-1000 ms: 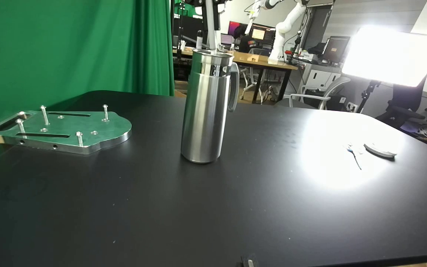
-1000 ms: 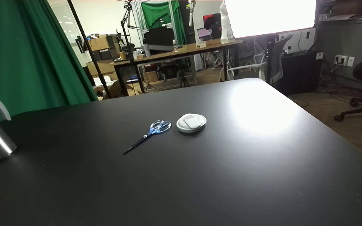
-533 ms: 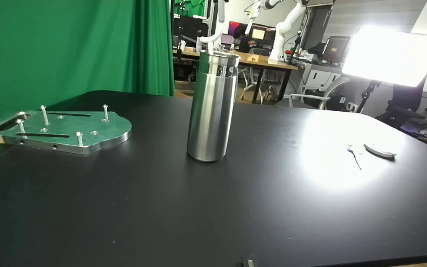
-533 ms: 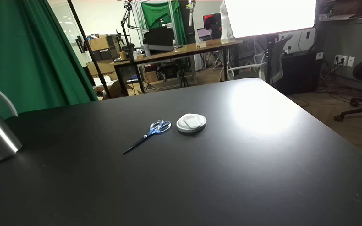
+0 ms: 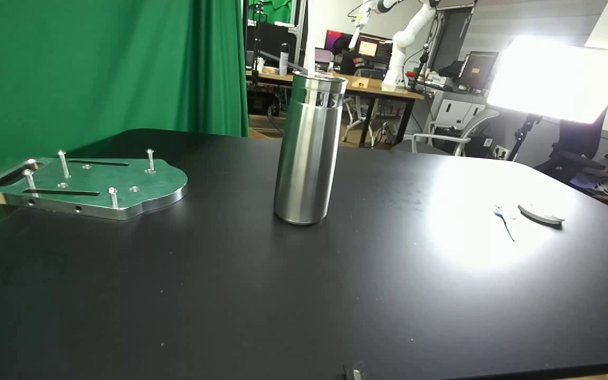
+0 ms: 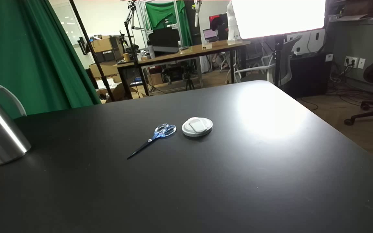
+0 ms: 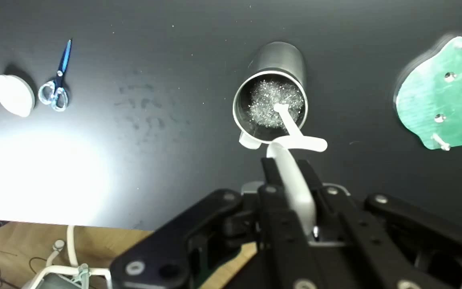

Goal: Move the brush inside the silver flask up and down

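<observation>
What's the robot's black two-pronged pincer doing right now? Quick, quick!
Black two-pronged pincer: closed, holding the long white-handled, plastic-looking brush.

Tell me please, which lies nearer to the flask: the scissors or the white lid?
The scissors, with clear bluish handles: in every view they lie between the flask and the white lid.
</observation>
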Robot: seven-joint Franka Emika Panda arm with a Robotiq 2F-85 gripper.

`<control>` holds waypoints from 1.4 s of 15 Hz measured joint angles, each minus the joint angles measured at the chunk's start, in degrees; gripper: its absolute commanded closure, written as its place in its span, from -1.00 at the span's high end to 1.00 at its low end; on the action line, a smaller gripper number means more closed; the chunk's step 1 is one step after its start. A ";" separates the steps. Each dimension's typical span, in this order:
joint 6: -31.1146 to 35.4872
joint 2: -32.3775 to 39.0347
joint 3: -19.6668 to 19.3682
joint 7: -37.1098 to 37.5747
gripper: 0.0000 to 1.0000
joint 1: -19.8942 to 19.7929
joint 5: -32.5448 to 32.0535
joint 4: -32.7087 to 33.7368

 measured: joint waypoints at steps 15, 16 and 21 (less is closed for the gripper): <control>5.48 -3.60 -0.08 -16.68 -0.92 -2.86 10.60 -4.77; 5.79 -3.31 -0.12 -16.89 -0.92 -3.10 10.73 -5.50; 5.90 -1.69 -0.80 -17.44 -0.92 -4.34 10.07 -7.57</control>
